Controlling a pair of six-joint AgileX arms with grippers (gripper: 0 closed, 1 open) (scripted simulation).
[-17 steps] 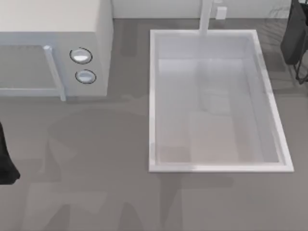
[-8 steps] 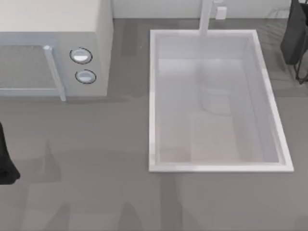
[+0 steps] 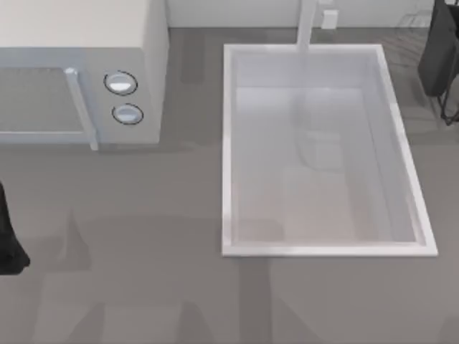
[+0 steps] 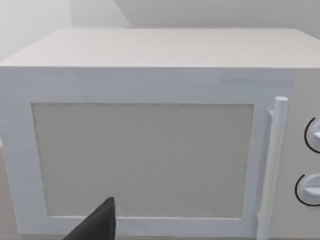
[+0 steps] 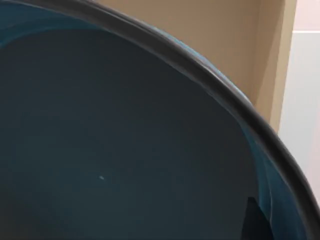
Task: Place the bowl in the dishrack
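Note:
The bowl (image 5: 115, 150) sits very close in the right wrist view, showing its glossy teal inside and a dark rim. One dark fingertip (image 5: 255, 222) of my right gripper lies against the inside wall near the rim. In the top view my right arm (image 3: 439, 54) is out of sight; at the far right edge are the faint thin wires of the dishrack (image 3: 414, 20). The bowl is out of that view too. My left arm (image 3: 8, 240) stays parked at the table's left edge.
A large white sink basin (image 3: 228, 143) with a faucet (image 3: 307, 25) fills the middle right. A white microwave (image 3: 79, 72) stands at the back left, its door and handle (image 4: 272, 165) facing my left wrist. Grey counter lies in front.
Shadows on the front counter have shifted and thinned. My left arm stays where it was.

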